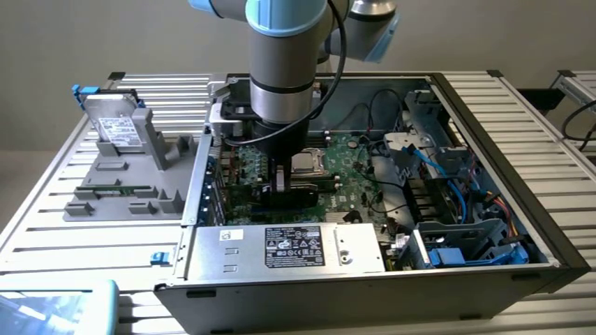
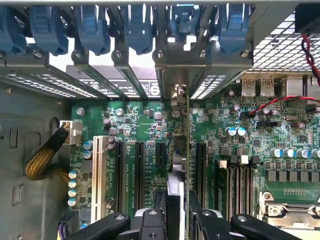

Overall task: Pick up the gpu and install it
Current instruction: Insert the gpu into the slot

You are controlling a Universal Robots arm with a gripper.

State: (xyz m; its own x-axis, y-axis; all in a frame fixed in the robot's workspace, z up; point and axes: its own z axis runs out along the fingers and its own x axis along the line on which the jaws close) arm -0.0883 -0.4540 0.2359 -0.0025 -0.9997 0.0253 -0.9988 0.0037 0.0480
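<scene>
The arm reaches down into the open case (image 1: 484,209), its gripper (image 1: 284,183) low over the motherboard (image 1: 349,178) near the rear wall. In the wrist view the gripper (image 2: 177,215) is closed on the gpu (image 2: 187,150), which stands on edge and appears as a thin green line running from between the fingers (image 2: 172,200) toward the rear bracket wall. Holding the card edge-on like this fits the job: its lower edge has to go straight down into a slot, and its metal end has to meet the rear opening. The card stands over the dark slots (image 2: 200,170) between the white slot (image 2: 97,175) and the memory slots (image 2: 235,185), with its far end close to the slot covers (image 2: 165,85) under the blue clips (image 2: 137,30). Whether the edge is already seated I cannot tell; it looks lined up and very close to, or in, the slot. Outside the case, on the exterior view's left, a grey fixture (image 1: 125,188) props up a silver drive (image 1: 116,129), presumably so parts can be gripped easily. The power supply (image 1: 289,248) lies along the near side of the case.
</scene>
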